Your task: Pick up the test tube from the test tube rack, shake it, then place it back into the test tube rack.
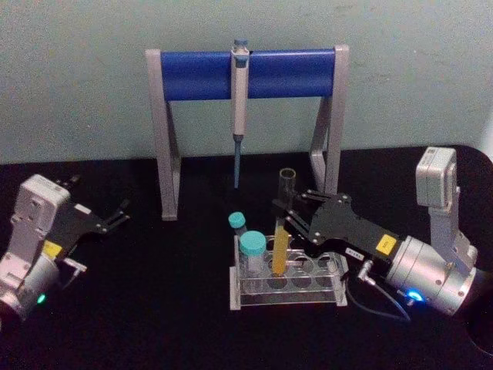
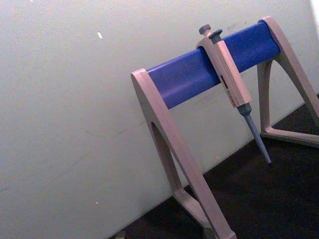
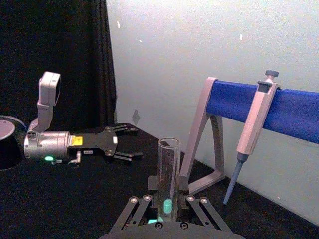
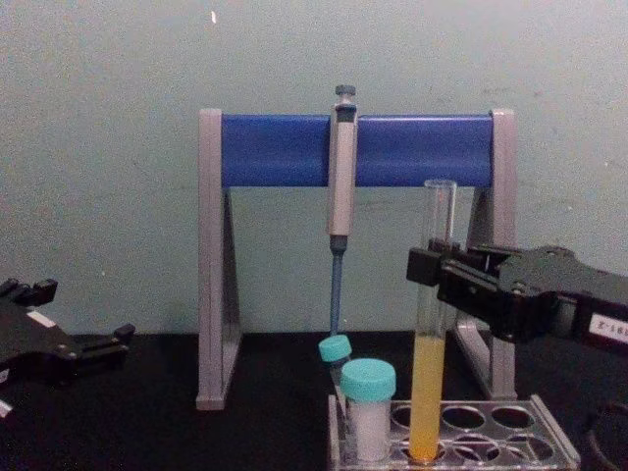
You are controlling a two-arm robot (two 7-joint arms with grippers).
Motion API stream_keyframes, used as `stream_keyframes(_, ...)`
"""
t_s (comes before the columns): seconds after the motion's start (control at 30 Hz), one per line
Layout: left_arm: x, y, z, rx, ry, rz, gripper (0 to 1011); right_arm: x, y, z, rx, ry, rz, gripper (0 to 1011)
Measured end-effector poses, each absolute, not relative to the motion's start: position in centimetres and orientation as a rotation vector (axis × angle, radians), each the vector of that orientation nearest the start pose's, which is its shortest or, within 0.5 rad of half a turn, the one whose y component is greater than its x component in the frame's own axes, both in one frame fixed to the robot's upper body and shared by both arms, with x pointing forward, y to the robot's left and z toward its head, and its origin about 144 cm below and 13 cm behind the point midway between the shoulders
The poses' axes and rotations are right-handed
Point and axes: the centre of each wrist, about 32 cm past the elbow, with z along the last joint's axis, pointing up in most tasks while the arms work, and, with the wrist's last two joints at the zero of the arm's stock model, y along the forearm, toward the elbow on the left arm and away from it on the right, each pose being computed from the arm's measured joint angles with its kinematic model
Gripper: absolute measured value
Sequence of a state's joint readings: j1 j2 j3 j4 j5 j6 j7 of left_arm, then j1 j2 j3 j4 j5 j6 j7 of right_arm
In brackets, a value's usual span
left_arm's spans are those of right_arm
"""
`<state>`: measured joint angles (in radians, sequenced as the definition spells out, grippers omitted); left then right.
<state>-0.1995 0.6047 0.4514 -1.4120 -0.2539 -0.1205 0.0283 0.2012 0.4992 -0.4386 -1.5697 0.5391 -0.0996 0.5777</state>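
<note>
The test tube (image 1: 280, 235) (image 4: 432, 353), tall clear glass with yellow liquid in its lower part, is held upright with its bottom at the mouth of a front hole of the low clear test tube rack (image 1: 323, 297) (image 4: 554, 437). My right gripper (image 1: 283, 220) (image 4: 433, 270) reaches in from the right and is shut on the tube's upper half, above the liquid. The right wrist view has the tube (image 3: 168, 172) rising between that gripper's fingers. My left gripper (image 1: 119, 214) (image 3: 127, 144) rests open and empty at the table's left, well away from the rack.
Two teal-capped vials (image 1: 252, 251) (image 1: 236, 223) stand in the rack's left holes, close to the tube. Behind the rack is a grey-legged stand with a blue crossbar (image 1: 200, 74), and a grey pipette (image 1: 239, 100) hangs from it. The table is black.
</note>
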Motion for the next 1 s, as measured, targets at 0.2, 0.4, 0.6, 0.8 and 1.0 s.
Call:
stream_keyframes(0.2, 48.9, 31.0, 114.0, 0.304, -0.285, 1.248, 1001, 48.9, -24.7, 117.4, 0.044, -0.064, -0.617, 232)
stream_keyframes(0.4, 48.9, 31.0, 114.0, 0.304, -0.285, 1.248, 1001, 48.9, -24.7, 116.8, 0.034, -0.055, -0.627, 232)
stream_keyframes(0.6, 48.9, 31.0, 114.0, 0.304, -0.285, 1.248, 1001, 48.8, -24.6, 116.2, 0.029, -0.040, -0.632, 232)
stream_keyframes(0.8, 48.9, 31.0, 114.0, 0.305, -0.285, 1.248, 1001, 48.8, -24.6, 115.7, 0.024, -0.026, -0.635, 232)
stream_keyframes(1.0, 48.9, 31.0, 114.0, 0.304, -0.285, 1.248, 1001, 48.8, -24.5, 115.2, 0.020, -0.013, -0.640, 232)
